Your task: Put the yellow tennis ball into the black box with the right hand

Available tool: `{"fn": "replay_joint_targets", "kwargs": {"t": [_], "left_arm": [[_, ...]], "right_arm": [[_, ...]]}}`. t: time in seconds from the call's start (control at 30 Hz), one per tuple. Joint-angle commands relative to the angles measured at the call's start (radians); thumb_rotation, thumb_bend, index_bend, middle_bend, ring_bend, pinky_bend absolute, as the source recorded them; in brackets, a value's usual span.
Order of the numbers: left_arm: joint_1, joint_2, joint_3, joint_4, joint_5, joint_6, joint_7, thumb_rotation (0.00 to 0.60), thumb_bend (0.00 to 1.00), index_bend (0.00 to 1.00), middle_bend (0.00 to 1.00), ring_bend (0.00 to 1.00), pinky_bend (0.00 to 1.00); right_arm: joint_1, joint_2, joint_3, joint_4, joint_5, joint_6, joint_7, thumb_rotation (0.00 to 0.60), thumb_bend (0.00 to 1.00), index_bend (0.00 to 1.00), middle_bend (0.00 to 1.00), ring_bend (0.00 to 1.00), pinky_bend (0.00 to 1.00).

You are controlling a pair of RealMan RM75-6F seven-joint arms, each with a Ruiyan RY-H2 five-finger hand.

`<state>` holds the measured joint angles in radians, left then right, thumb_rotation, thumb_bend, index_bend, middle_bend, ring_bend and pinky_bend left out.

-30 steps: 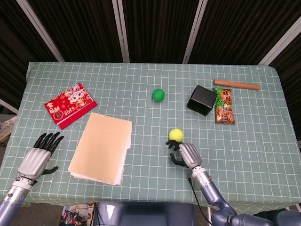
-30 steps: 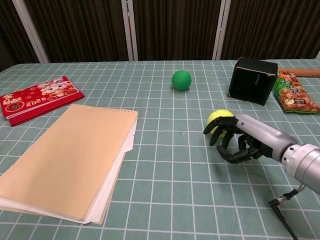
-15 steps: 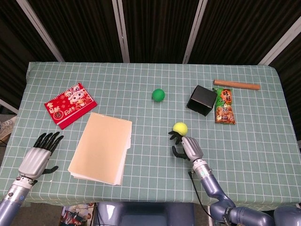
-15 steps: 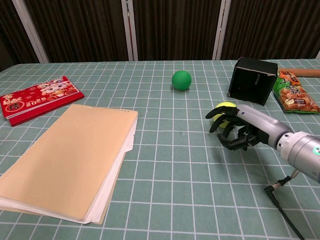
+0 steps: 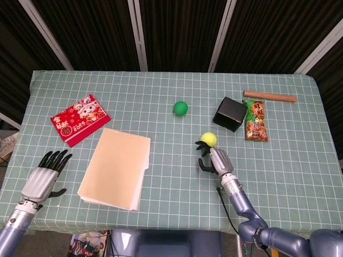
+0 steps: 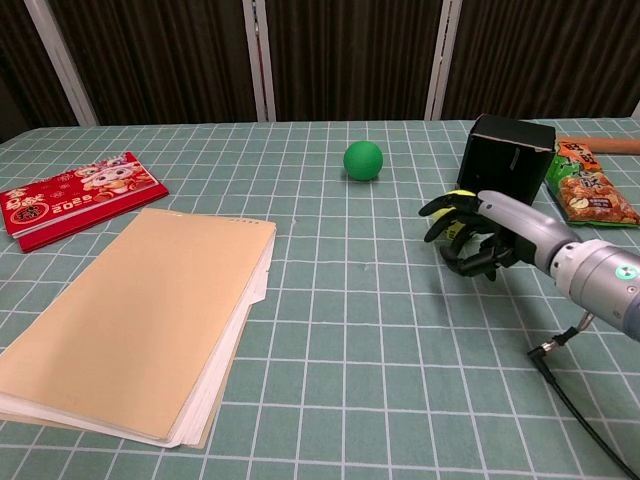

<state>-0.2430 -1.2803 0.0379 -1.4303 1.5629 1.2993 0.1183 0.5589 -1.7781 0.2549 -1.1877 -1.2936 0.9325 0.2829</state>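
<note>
The yellow tennis ball (image 5: 208,139) is at the tips of my right hand (image 5: 215,159), a short way in front and to the left of the black box (image 5: 230,114). In the chest view the dark fingers of the right hand (image 6: 480,235) wrap over the ball (image 6: 459,200), which shows only as yellow patches between them. The hand pushes it along on the cloth. The black box (image 6: 505,160) lies on its side behind the hand. My left hand (image 5: 45,174) rests open at the near left table edge, fingers spread.
A green ball (image 5: 180,108) sits left of the box. A snack bag (image 5: 255,121) and a wooden stick (image 5: 269,96) lie right of the box. A tan folder (image 5: 115,168) and a red booklet (image 5: 80,119) occupy the left half. A cable (image 6: 580,400) trails from my right wrist.
My right hand has moved away from me and slightly right, towards the black box, and the yellow ball has travelled with it. The left hand has not moved.
</note>
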Motion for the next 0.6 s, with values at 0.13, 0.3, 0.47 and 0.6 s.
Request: {"fn": "replay_joint_targets", "kwargs": {"t": [0.13,0.3,0.47,0.6], "left_arm": [[-0.002,-0.002,-0.002,0.0,-0.006,-0.005,0.003,0.6,0.07,0.0,0.0,0.0,0.0],[-0.003,-0.002,-0.004,0.0,-0.012,-0.008,0.004,0.6,0.07,0.0,0.0,0.0,0.0],[-0.004,-0.003,-0.005,-0.001,-0.016,-0.01,0.006,0.6,0.07,0.0,0.0,0.0,0.0],[-0.005,-0.004,-0.005,0.0,-0.018,-0.012,0.006,0.6,0.07,0.0,0.0,0.0,0.0]], "right_arm": [[0.02,-0.001,0.013,0.029,0.018,-0.02,0.018,0.6,0.57,0.17,0.28,0.37,0.67],[0.04,-0.007,0.021,0.067,0.031,-0.048,0.048,0.6,0.57,0.15,0.25,0.34,0.64],[0.054,-0.008,0.029,0.091,0.036,-0.06,0.074,0.6,0.57,0.14,0.24,0.31,0.61],[0.064,-0.006,0.032,0.104,0.035,-0.063,0.088,0.6,0.57,0.12,0.21,0.27,0.54]]}}
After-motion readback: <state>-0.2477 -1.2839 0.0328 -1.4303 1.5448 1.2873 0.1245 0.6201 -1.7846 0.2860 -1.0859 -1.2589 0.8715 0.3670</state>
